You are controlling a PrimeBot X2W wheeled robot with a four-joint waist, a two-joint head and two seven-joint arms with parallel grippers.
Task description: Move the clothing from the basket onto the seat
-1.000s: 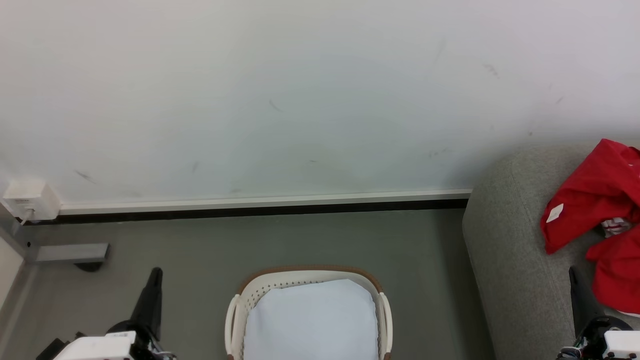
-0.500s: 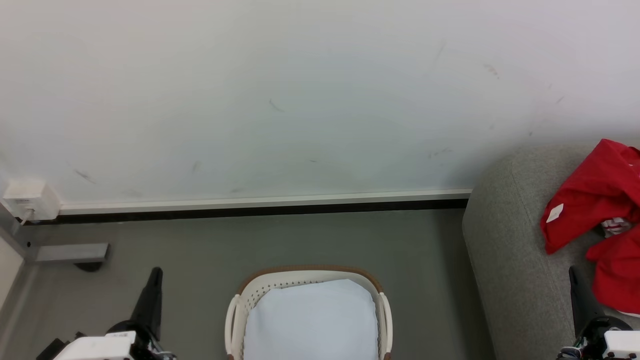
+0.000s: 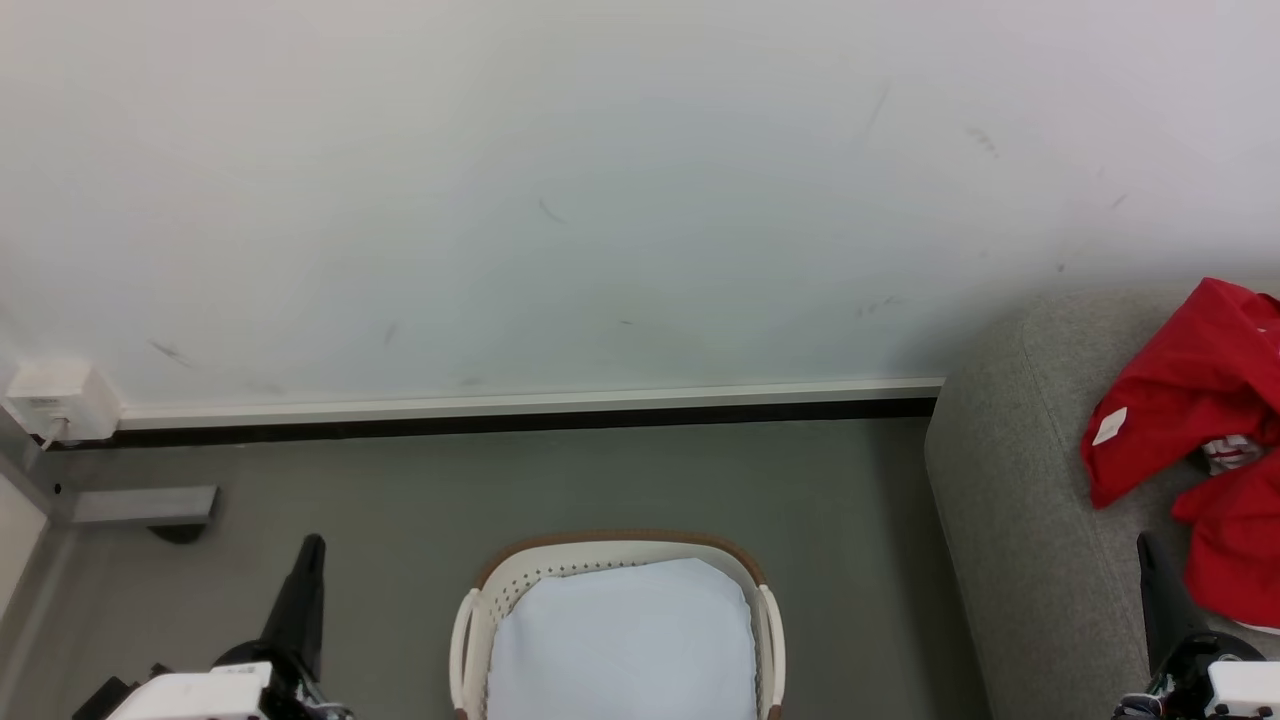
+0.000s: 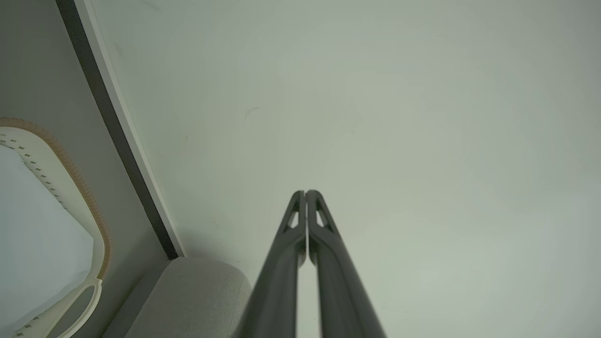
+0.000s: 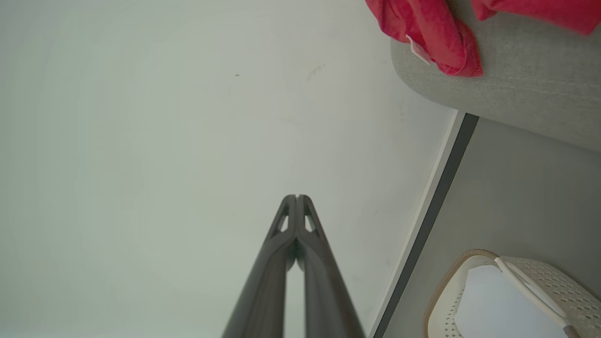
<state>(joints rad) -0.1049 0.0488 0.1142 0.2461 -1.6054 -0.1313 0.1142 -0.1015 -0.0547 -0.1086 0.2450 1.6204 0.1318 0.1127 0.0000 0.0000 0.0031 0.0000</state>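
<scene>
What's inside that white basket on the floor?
A plain white sheet lies across the inside of the basket, reaching its perforated walls. Whatever is beneath the sheet is hidden.

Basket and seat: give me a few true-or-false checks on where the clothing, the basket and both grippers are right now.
1. The red clothing lies on the grey seat. True.
2. Red garments lie in the basket. False: the part of its inside in view shows a plain white sheet.
3. The left gripper is shut and holds nothing. True.
4. The right gripper grips a garment. False: its fingers are shut together with nothing between them, apart from the clothing.
5. The basket stands on the seat. False: it stands on the floor beside the seat.
</scene>
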